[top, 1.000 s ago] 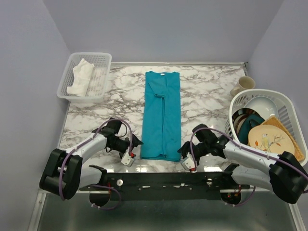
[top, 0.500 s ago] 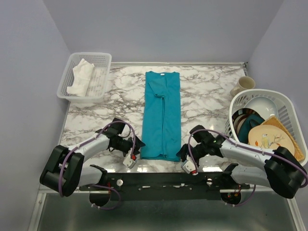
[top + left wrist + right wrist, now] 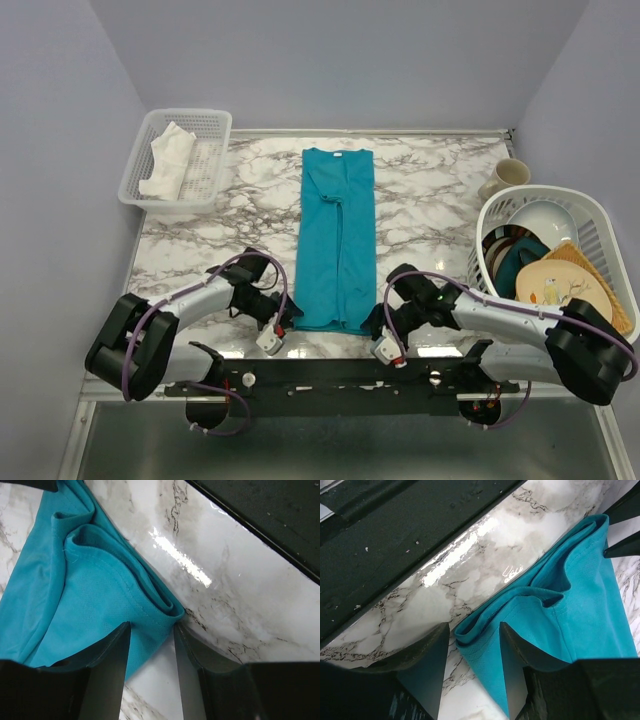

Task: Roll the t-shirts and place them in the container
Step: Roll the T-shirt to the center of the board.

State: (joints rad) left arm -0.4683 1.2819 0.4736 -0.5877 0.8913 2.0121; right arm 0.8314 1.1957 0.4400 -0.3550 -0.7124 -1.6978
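The t-shirt, folded into a long strip, stretches away ahead of both grippers. It looks light, limp and layered, so every ply should be taken together at the near hem. The left gripper and right gripper are each parted, unclamped, astride one hem corner.

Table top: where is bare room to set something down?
Bare marble between the mesh tray and the t-shirt, and between the t-shirt and the mug. Crowded at the near edge: the left fingers and right fingers straddle the hem corners.
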